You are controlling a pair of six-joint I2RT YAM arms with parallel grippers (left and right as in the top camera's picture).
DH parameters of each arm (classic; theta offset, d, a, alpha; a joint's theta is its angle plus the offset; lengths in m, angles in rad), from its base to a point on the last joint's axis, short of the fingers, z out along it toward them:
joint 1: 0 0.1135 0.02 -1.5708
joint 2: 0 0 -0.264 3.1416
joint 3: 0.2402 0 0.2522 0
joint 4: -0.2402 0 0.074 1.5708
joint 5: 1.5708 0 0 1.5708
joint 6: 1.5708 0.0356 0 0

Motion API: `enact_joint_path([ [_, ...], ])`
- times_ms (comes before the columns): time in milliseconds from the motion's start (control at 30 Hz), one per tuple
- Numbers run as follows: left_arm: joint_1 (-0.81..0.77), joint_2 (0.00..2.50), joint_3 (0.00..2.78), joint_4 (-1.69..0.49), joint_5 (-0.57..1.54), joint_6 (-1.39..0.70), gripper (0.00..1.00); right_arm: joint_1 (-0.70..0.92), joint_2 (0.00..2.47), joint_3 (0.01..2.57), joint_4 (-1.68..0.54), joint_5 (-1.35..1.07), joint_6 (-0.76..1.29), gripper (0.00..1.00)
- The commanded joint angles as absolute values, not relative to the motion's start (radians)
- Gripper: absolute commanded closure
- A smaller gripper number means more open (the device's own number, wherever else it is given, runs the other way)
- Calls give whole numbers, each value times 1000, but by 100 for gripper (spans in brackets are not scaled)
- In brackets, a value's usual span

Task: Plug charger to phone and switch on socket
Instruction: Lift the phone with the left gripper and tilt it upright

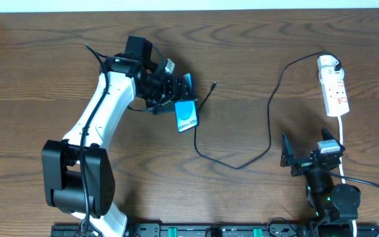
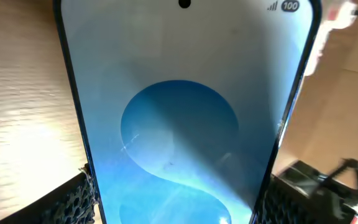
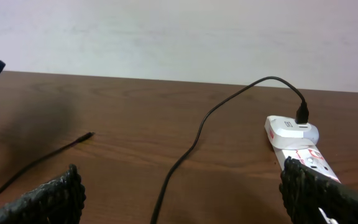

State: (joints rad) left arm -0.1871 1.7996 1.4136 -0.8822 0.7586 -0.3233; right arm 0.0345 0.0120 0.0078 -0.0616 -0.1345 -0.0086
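My left gripper is shut on the phone, its pads pressing the two long edges. The light blue screen fills the left wrist view. The charger is a thin black cable. It runs from the socket at the far right, loops toward the front, then ends in a free plug tip just right of the phone. That tip lies bare on the wood. My right gripper stands open near the front right, with only the cable and table between its fingers.
The socket's white cord trails toward the front past my right arm. In the right wrist view the socket sits just beyond my right finger. A pale wall rises behind the table's far edge.
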Motion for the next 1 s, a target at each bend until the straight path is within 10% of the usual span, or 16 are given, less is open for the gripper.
enact_joint_path([
  [0,-186,1770,1423,-870,943,-370,28,33,6,6,-64,-130,-16,1],
  [967,-186,1770,1423,-871,1118,-627,40,33,6,6,-64,-130,-16,1],
])
